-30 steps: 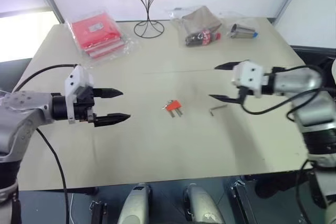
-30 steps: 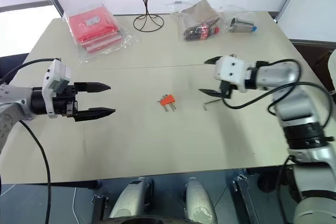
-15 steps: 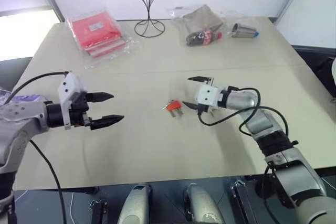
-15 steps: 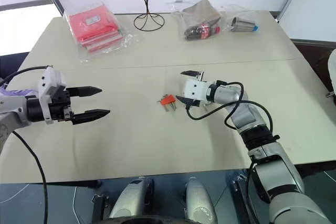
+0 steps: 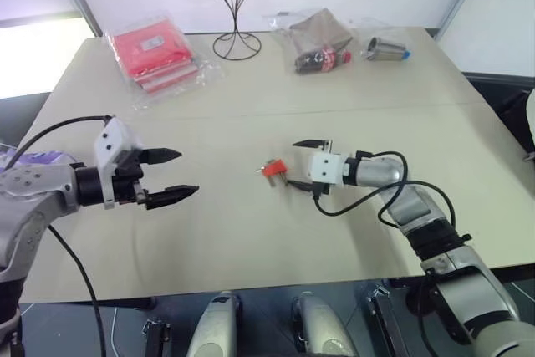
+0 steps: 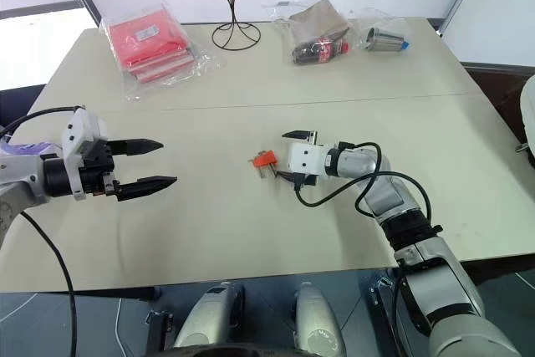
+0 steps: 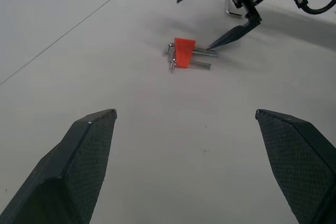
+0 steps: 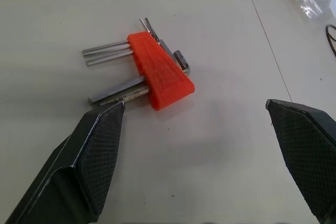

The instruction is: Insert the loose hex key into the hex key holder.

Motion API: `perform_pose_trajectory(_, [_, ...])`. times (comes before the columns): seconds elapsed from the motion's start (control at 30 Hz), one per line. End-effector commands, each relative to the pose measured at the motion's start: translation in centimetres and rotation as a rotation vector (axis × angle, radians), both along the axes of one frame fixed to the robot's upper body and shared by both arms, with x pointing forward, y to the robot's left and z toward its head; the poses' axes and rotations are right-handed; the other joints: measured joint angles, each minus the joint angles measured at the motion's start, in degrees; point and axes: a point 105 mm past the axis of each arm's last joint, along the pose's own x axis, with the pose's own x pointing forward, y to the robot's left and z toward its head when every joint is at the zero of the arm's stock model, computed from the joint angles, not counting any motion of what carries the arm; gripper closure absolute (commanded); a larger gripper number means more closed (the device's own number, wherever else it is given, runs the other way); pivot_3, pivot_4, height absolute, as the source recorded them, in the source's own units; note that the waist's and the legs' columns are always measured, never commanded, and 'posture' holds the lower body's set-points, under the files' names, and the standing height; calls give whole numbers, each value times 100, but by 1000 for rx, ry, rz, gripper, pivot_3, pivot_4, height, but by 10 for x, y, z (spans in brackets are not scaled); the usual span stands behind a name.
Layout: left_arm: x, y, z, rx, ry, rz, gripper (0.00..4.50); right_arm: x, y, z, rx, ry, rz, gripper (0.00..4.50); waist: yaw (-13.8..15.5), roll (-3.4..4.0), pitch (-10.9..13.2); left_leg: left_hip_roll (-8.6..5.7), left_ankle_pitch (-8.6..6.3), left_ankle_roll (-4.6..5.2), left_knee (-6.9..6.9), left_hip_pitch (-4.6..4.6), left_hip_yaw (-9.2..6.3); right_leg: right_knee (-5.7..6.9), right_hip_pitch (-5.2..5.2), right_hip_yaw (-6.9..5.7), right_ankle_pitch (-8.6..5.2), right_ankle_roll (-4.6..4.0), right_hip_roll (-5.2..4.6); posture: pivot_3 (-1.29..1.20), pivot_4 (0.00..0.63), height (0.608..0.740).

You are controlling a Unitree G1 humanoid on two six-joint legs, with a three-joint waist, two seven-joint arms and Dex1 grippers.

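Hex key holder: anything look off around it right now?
The hex key holder lies flat, undamaged. Odd: the open right gripper sits beside it, one of its fingers at the protruding keys, while the loose hex key lies untouched beyond that gripper.

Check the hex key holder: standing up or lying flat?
Lying flat. The hex key holder rests on its side on the table, its keys sticking out level along the tabletop. The open right gripper is beside it.
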Motion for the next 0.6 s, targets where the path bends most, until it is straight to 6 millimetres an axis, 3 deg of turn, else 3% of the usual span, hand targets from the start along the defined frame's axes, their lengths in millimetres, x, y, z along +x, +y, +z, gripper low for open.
perform_pose_trajectory(0.03, [0,0,13,14,-58,-5,56,-1,8,11,40,-28,18,0,1,0,0,0,0,0,0,2,0,2,1,0,0,0,0,0,150,740])
perform_pose_trajectory(0.4, [-2,-1,12,26,-62,-1,56,3,25,7,112,27,19,0,1,0,0,0,2,-2,2,6,0,8,2,1,0,0,0,0,150,740])
perform_pose_trajectory(0.6, [-3,-1,11,26,-70,9,56,6,22,-9,127,143,-16,0,1,0,0,0,2,-2,2,11,0,8,6,1,0,0,1,0,150,740])
